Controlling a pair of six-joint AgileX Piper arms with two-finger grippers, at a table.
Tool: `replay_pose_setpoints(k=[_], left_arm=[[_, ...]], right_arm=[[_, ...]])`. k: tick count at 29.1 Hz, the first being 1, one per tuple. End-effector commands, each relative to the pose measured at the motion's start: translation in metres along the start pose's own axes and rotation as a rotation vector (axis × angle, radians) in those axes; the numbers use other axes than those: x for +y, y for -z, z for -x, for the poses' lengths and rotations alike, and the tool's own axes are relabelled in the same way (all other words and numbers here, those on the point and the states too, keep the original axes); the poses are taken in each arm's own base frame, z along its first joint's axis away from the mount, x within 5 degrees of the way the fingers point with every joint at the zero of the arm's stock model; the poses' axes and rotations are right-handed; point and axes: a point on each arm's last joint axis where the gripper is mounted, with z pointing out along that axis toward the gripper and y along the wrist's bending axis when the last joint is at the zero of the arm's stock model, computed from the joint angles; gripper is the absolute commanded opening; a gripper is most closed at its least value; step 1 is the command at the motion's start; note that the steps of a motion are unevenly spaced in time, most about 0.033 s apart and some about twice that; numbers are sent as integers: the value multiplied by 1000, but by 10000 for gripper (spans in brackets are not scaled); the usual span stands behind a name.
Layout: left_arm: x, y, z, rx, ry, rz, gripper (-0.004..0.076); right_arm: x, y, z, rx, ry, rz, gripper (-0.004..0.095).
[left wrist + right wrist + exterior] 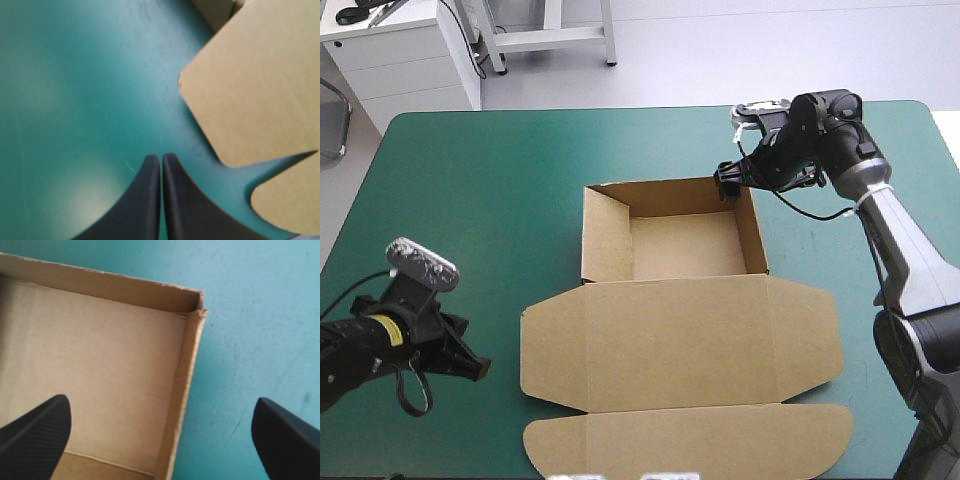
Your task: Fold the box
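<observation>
With the box (680,330) mid-table, tray walls up and lid flat on the near side, your right gripper (728,182) stands spread astride the far-right wall, probably seating its tuck; next, squeeze there while your left gripper (475,368), pressed together, rests near-left.

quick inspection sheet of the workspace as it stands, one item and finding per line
surface: teal-green cover, lying flat, with faint pale scratches in the wrist views
job's things: brown box, an open tray with walls raised, lid flat toward the near edge
clutter: nothing seen
grippers: left gripper shut, over the cover beside the lid's left corner, holding nothing; right gripper open, straddling the tray's right wall near its far corner
cables: a black one hanging by the white cabinet, beyond the robot's own
surroundings: white drawer cabinet, white table frame and part of a grey chair beyond the table
</observation>
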Motion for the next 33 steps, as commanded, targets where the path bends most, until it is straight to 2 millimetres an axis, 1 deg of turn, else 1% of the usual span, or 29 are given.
replay_pose_setpoints(k=[1,6,9,11,13,19,22,24,25,28,30,31,32,33], left_arm=[[0,-15,-24,6,70,25,-8],[-3,-35,-49,20,100,23,-8],[-4,-38,-56,7,105,23,-8],[-4,-39,-59,3,106,23,-8],[-4,-38,-60,0,106,23,-8],[-4,-37,-58,-36,100,32,-8],[-4,-36,-57,-46,99,30,-8],[-4,-35,-58,-52,99,31,-8],[-4,-35,-58,-56,99,31,-8],[-4,-34,-58,-67,98,33,-8],[-4,-33,-58,-75,98,33,-8],[-4,-33,-58,-78,98,33,-8],[-4,-33,-57,-84,98,33,-8],[-4,-33,-57,-84,98,33,-8]], right_arm=[[0,9,3,-22,-5,1,900],[-4,-18,4,36,-28,0,900],[-5,-31,5,64,-32,-1,896],[-6,-37,5,77,-33,-2,855],[-7,-43,5,89,-35,-2,759],[-9,-61,4,129,-49,-1,321],[-9,-67,4,140,-52,1,128],[-10,-67,3,141,-49,-1,18],[-10,-67,4,139,-40,-7,-20],[-12,-60,6,119,-20,-36,-20],[-13,-51,10,90,8,-60,-20],[-14,-45,13,68,24,-79,-20],[-16,-28,21,12,50,-125,-20],[-18,-20,25,-16,61,-154,-20]])
